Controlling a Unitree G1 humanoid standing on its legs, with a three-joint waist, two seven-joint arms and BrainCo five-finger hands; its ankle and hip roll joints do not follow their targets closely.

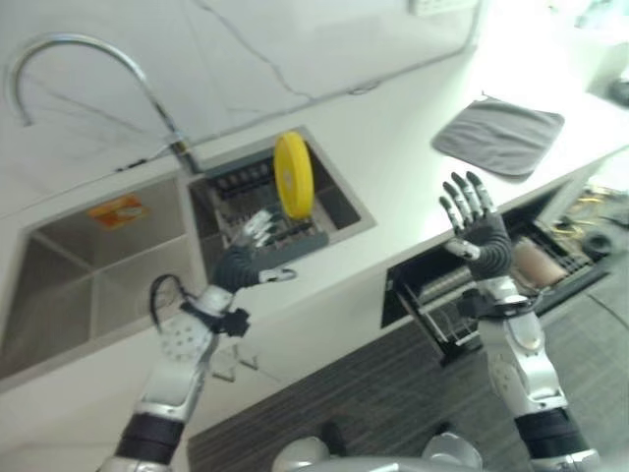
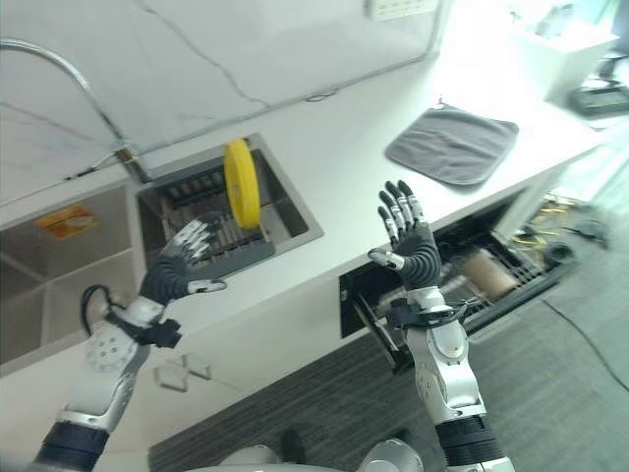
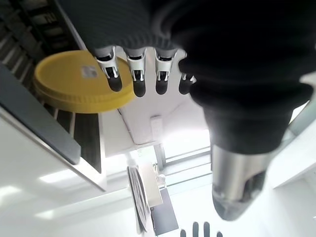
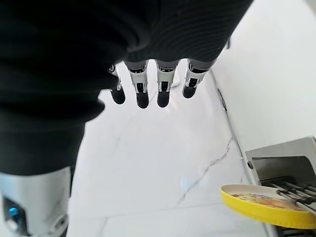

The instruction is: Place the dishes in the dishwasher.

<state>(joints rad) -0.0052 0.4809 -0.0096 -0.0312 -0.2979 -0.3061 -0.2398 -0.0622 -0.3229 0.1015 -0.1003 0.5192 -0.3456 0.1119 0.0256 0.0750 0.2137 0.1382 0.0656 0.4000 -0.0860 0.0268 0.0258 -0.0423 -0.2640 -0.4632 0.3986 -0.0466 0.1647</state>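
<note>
A yellow plate (image 1: 293,175) stands on edge in the dark rack (image 1: 257,239) set in the counter beside the sink; it also shows in the left wrist view as the yellow plate (image 3: 79,81) and in the right wrist view as the yellow plate (image 4: 266,200). My left hand (image 1: 246,256) hovers open just in front of the rack, fingers straight and apart from the plate. My right hand (image 1: 477,224) is raised open over the counter's front edge, holding nothing. Below it a dishwasher drawer (image 1: 462,305) stands pulled out.
A steel sink (image 1: 88,265) with a curved tap (image 1: 79,49) lies left of the rack. A grey mat (image 1: 499,135) lies on the white counter (image 1: 393,147) at the right. Dark striped floor (image 1: 373,403) runs under the counter.
</note>
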